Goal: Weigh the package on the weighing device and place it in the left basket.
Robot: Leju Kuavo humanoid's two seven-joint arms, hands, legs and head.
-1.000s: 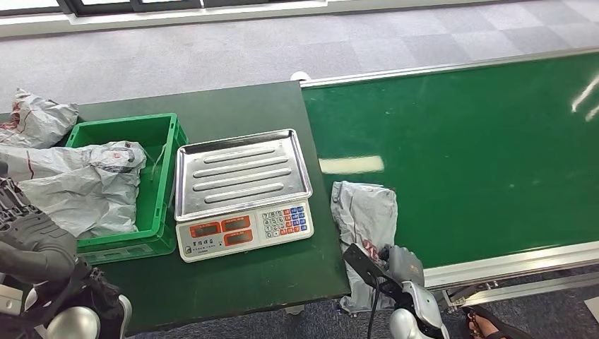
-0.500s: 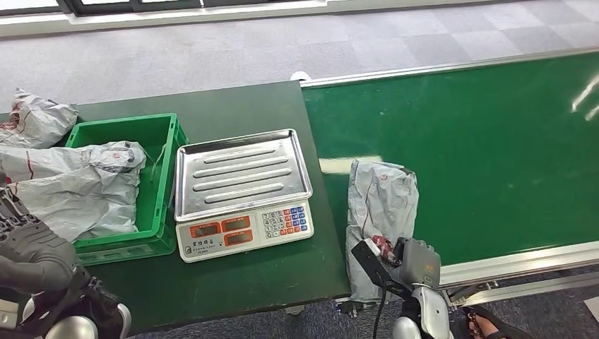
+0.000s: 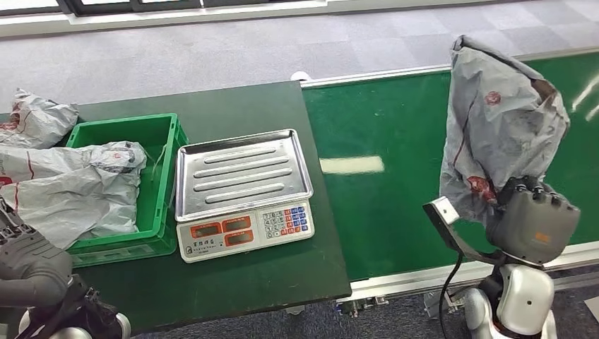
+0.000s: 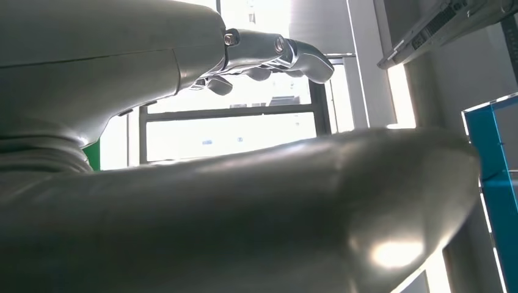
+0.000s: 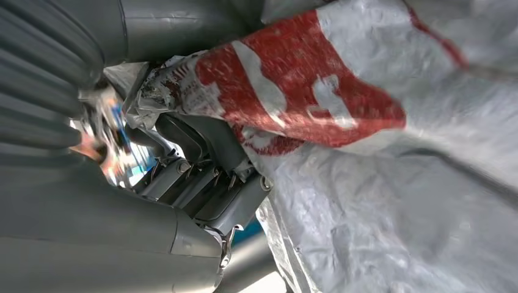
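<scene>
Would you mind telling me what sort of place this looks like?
Probably a parcel-sorting station: a green conveyor belt runs beside a table with an electronic scale, a green basket holds grey mail bags, and the right hand holds another bag aloft.

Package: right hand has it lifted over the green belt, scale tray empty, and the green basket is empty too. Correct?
Not quite. The green basket is not empty: a grey bag lies in it, seen in the head view. The rest holds: the right hand holds the package up over the green belt, and the scale tray is empty.
</scene>
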